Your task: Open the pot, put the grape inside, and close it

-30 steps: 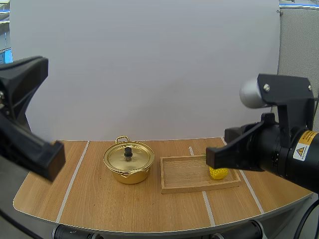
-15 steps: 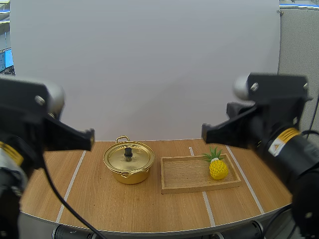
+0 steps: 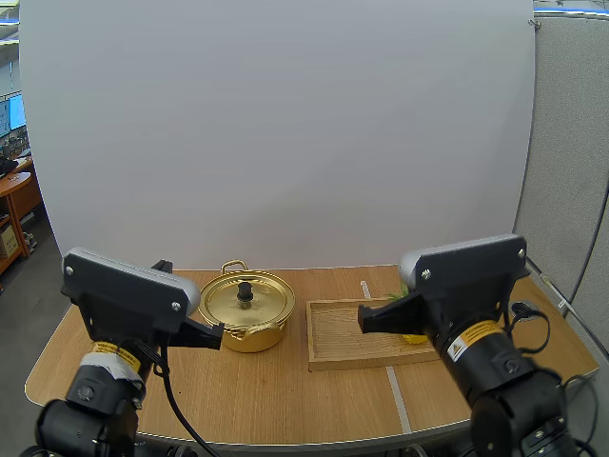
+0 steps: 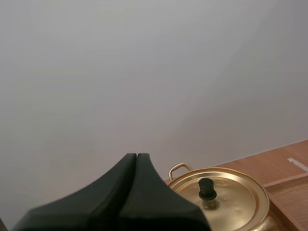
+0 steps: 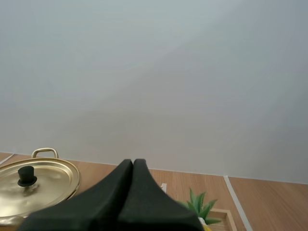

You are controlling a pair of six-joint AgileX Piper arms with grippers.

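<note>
A gold pot (image 3: 245,312) stands left of centre on the table, its lid on, with a black knob (image 3: 245,289) on top. Right of it lies a wooden tray (image 3: 343,345). No grapes are in sight; a small yellow pineapple with green leaves (image 5: 198,208) sits at the tray's right end, mostly behind my right arm in the high view. My left gripper (image 3: 211,333) hovers just left of the pot, its fingers together as one dark wedge (image 4: 136,155). My right gripper (image 3: 365,319) hangs over the tray, also shut on nothing (image 5: 133,161).
The wooden table (image 3: 276,395) has a curved front edge and pale tape lines (image 3: 394,392) running front to back. A white backdrop stands close behind the pot and tray. Bare tabletop lies in front of both.
Both arms have dropped from high in the view to low over the table's front. The right arm now covers most of the pineapple. Pot and tray have not moved.
</note>
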